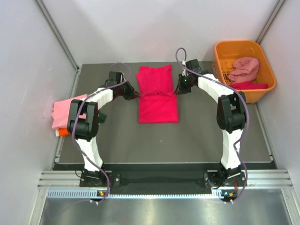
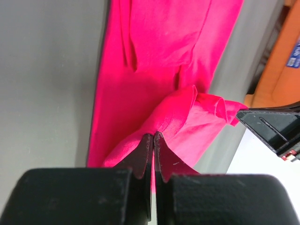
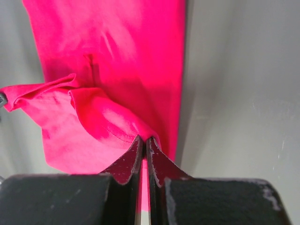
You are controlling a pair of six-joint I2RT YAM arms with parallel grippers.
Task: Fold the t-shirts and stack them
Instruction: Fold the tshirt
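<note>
t-shirt [image 1: 158,101] pinched in left claw [image 2: 153,136], right claw [image 3: 144,139]

Soft, even overhead light fills the top view, leaving only faint shadows on the dark grey matte table [image 1: 197,136]. In both wrist views the bright crimson-pink cloth shirt [image 2: 154,70] glows oversaturated, its folds washed out. Its nearest edge seems slightly out of focus.

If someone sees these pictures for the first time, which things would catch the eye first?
The bright crimson-pink t-shirt, partly folded in the middle of the dark table, stands out most. The left gripper and the right gripper each pinch one side of it, shut on the cloth. At the far right corner an orange basket holds a dusty pink shirt.
</note>
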